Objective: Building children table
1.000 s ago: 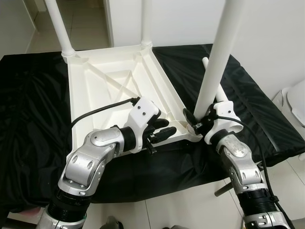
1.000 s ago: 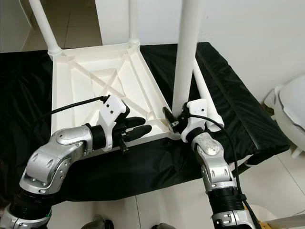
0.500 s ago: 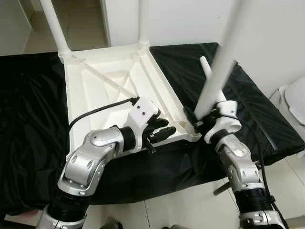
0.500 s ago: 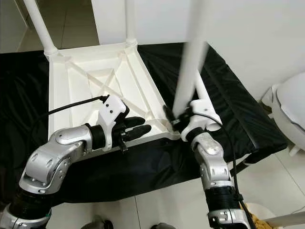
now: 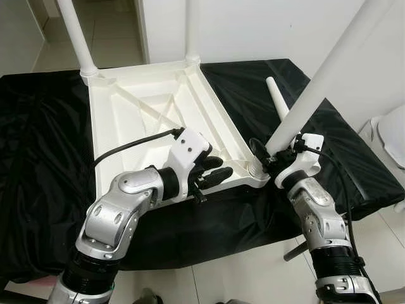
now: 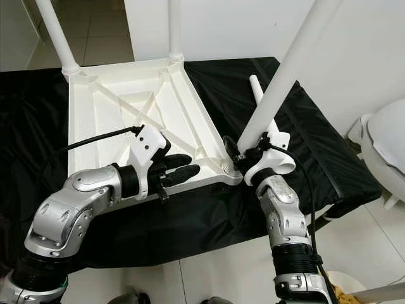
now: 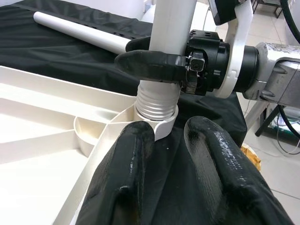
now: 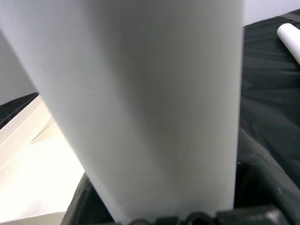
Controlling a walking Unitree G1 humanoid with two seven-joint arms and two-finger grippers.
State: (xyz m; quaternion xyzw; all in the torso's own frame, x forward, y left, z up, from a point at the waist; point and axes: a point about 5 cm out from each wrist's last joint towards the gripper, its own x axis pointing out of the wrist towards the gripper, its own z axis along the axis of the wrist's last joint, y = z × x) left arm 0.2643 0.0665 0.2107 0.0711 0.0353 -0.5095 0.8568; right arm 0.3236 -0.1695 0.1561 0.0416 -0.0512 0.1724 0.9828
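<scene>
The white tabletop (image 5: 145, 107) lies upside down on a black cloth, with two white legs (image 5: 76, 35) standing at its far corners. My right gripper (image 5: 269, 158) is shut on a third leg (image 5: 329, 63), which leans up and to the right. That leg's grey threaded end (image 7: 155, 101) sits in the near right corner socket (image 7: 161, 126). My left gripper (image 5: 214, 171) hovers above the tabletop's near rim just left of that socket. Its fingers (image 7: 124, 173) are slightly apart, with black cloth showing between them. A fourth leg (image 5: 276, 98) lies loose on the cloth behind the right gripper.
The black cloth (image 5: 38, 158) covers the whole work table, whose near edge drops to a tiled floor (image 5: 240, 278). A white rounded object (image 5: 393, 136) stands at the far right beside the table. A white wall (image 5: 253, 25) rises behind.
The leg held by the right gripper has tipped from nearly upright to a strong lean to the right, with its lower end staying at the corner socket. The left gripper has kept its place.
</scene>
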